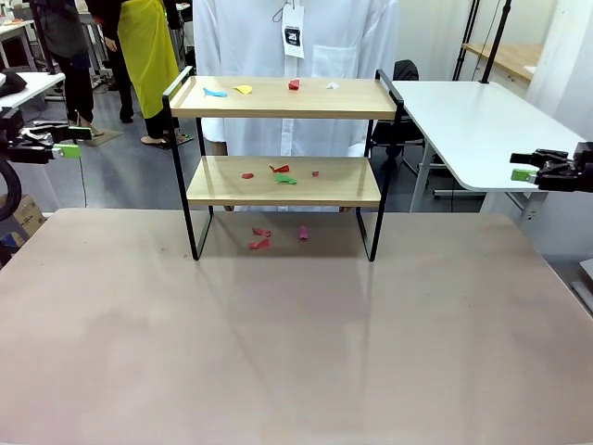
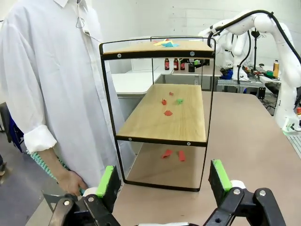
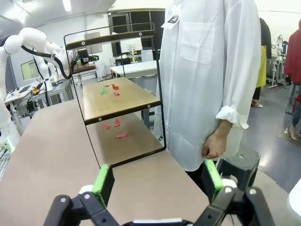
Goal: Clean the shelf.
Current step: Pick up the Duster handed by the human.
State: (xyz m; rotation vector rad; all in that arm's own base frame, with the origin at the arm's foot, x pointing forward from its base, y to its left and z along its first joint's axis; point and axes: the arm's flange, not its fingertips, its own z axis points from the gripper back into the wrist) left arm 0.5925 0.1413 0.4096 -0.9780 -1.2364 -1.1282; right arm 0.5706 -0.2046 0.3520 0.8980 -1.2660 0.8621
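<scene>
The shelf (image 1: 222, 181) stands at the far middle of the brown table, two light boards in a black frame. Its top board carries blue (image 1: 215, 93), yellow, red and white scraps. Red and green scraps (image 1: 283, 174) lie on the lower board, and red and pink scraps (image 1: 260, 239) lie on the table beneath it. My left gripper (image 1: 63, 144) hovers off the table's far left, open and holding nothing. My right gripper (image 1: 525, 165) hovers at the far right, also open. In the wrist views the shelf (image 2: 174, 125) (image 3: 122, 101) sits ahead of my left gripper (image 2: 163, 179) and my right gripper (image 3: 157, 181).
A person in a white coat (image 1: 296, 37) stands right behind the shelf, hands down at the sides, with a teal coiled cord (image 2: 44, 165) by one hand. A white table (image 1: 473, 120) stands at the back right. The brown table (image 1: 296, 343) stretches wide in front of the shelf.
</scene>
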